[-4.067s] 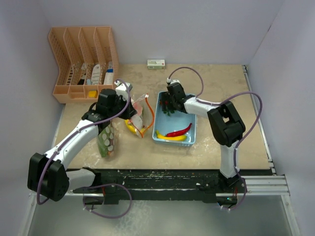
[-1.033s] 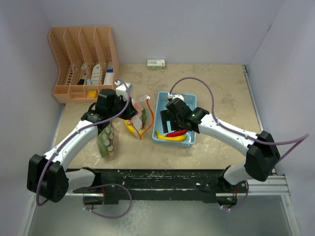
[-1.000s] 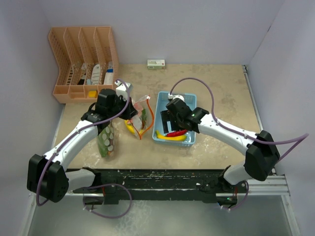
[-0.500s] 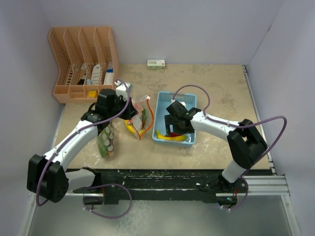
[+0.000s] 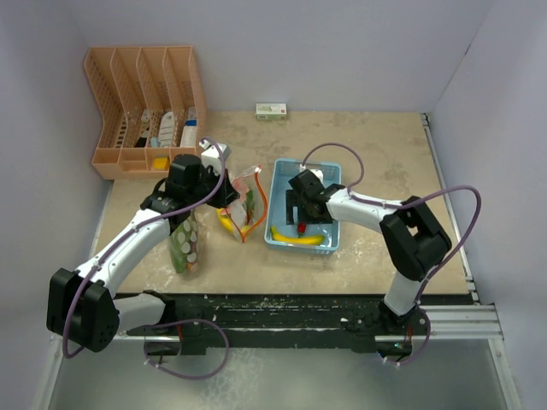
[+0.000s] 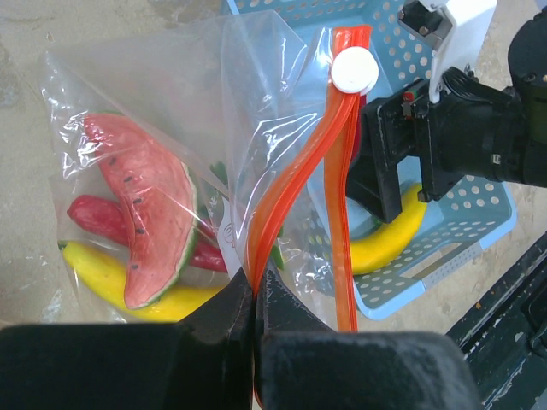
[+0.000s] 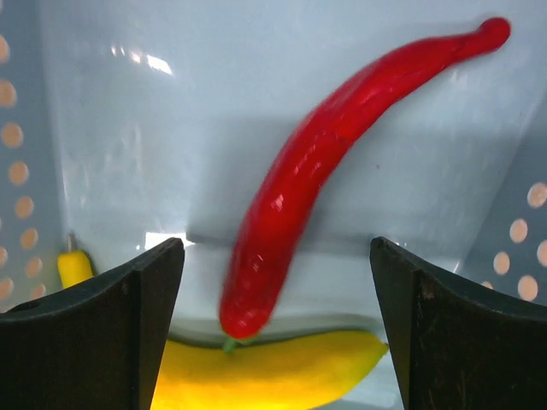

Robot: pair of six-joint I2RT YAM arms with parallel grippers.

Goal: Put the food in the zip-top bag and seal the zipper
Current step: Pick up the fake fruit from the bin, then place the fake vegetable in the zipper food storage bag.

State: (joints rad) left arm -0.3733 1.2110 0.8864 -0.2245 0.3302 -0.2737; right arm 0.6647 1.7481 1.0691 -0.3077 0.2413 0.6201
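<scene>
- Beige surface (image 5: 376, 154) carries a light-blue basket (image 7: 102, 102); the red chilli pepper (image 7: 316, 162) lies inside, just beside a banana (image 7: 273, 376).
- Right gripper (image 7: 273, 265) fingers are spread wide astride it: descend, then close mid-body.
- Left gripper (image 6: 255, 299) pinches the zip-top bag (image 6: 171, 94) rim; hold the mouth open.

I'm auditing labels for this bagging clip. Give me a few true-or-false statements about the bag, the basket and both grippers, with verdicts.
1. The left gripper pinches the zip-top bag at its orange zipper strip. True.
2. The right gripper is shut on the red chilli. False: it is open, with one finger on each side of the chilli, which lies on the basket floor.
3. A watermelon slice is inside the bag. True.
4. The blue basket holds only the chilli. False: a banana lies in it too.
5. The bag's zipper is sealed. False: the two orange strips gape apart.
</scene>
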